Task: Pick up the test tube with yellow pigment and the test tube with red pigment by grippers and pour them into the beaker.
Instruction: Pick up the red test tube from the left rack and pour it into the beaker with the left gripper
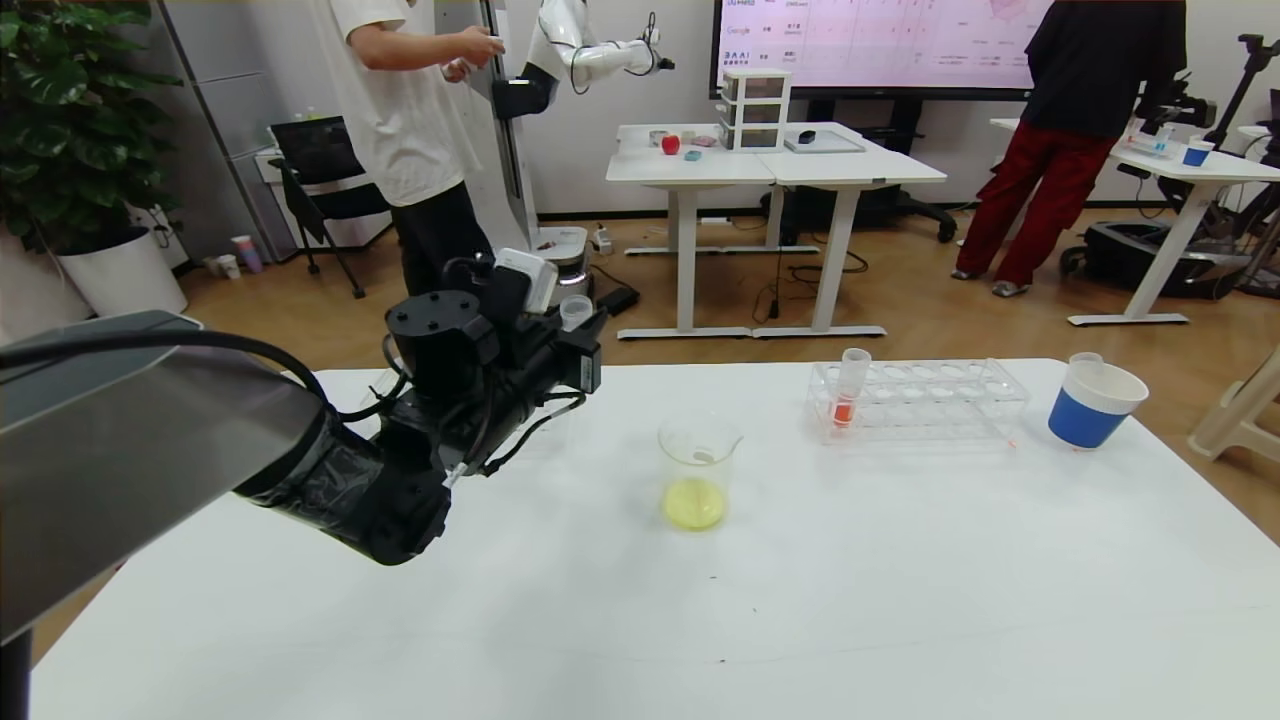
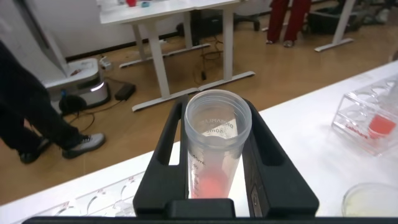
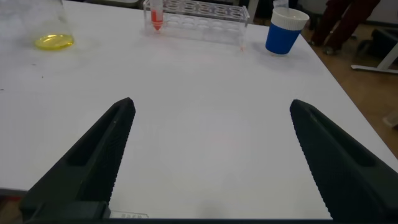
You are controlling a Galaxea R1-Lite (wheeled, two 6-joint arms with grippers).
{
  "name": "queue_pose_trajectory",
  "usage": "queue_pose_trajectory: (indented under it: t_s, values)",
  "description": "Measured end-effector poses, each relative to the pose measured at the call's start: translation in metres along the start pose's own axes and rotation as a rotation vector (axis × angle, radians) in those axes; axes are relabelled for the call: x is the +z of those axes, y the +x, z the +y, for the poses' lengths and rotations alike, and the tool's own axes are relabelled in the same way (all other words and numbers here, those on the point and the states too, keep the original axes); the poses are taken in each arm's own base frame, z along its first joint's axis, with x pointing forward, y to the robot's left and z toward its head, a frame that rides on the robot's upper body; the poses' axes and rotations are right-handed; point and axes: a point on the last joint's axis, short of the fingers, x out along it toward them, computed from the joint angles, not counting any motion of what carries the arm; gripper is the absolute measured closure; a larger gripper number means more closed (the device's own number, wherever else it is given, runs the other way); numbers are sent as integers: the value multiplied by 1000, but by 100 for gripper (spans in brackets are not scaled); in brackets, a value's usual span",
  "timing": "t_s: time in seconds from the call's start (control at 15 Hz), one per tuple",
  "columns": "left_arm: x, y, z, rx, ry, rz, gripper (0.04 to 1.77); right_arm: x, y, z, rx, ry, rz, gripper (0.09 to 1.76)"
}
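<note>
Above the counter (image 1: 900, 560), the left gripper (image 2: 214, 155) pinches the red tube (image 2: 214, 146); the right gripper (image 3: 208, 155) fingers (image 3: 106, 149) gape wide, empty.

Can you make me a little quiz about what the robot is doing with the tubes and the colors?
1. True or false: the beaker already has yellow liquid in it.
2. What does the left gripper hold? A) a paper cup B) the test tube with red pigment C) nothing
3. Fill in: one tube with orange-red liquid still stands in the clear ____.

Key:
1. True; yellow liquid lies at its bottom.
2. B; its fingers are shut on the tube.
3. Rack. The right gripper is open above the table, holding nothing.
</note>
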Motion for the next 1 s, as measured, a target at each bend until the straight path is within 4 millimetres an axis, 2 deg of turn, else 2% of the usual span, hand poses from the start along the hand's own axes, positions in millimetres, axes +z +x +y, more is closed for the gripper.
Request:
queue_pose_trajectory:
  t_s: [0.27,0.47,1.0]
  values:
    - [-3,1,-17,-243,234,-61,130,0,0,0,0,0,0,11]
    - [-7,3,-20,-389,397,-140,130,0,0,0,0,0,0,11]
    - [-12,20,-28,-501,756,-379,130,0,0,0,0,0,0,11]
